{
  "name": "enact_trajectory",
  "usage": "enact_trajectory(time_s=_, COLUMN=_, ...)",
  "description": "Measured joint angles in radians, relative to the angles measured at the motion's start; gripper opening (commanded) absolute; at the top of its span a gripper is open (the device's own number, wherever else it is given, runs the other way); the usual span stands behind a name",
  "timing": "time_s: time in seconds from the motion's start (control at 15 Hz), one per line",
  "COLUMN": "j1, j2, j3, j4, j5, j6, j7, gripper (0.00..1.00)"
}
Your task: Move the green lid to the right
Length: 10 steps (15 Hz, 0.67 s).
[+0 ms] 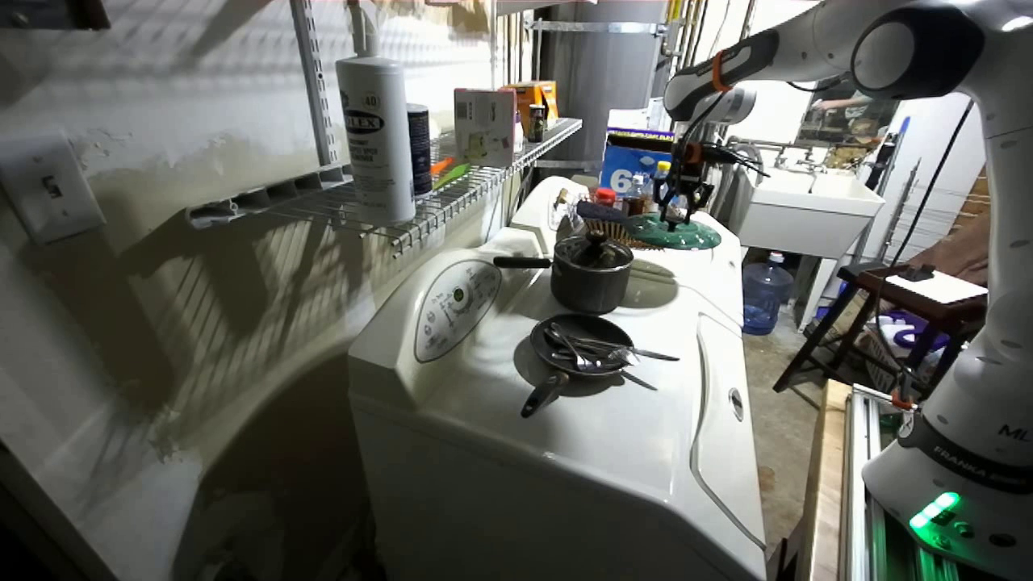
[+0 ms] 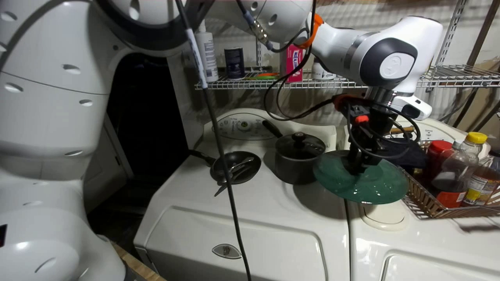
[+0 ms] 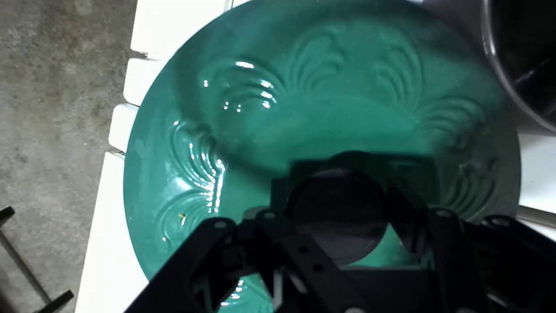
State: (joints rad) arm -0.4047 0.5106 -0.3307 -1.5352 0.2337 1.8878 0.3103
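In an exterior view, green lid [image 2: 363,185] hangs at six o'clock from the gripper [image 2: 357,167], knob [image 3: 339,217] pinched, above white machines [image 2: 273,203]. From lid: pot [image 2: 295,166] at ten o'clock, basket [image 2: 422,198] at three; lid is probably being lowered roughly in place.

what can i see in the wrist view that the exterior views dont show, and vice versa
Only the wrist view clearly shows the raised swirls on the green lid and its dark round knob.

Only the exterior views show the frying pan with cutlery and the wire shelf.

All share the green lid, the gripper and the glass-lidded pot, which the wrist view cuts off.
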Motion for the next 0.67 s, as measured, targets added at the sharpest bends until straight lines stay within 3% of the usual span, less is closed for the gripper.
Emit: enact_trajectory(time_s=0.67, j1=-0.012, j2=0.140, j3=0.013, j4=0.112, j5=0.001, j6=0.000, j7=0.019, gripper=0.34)
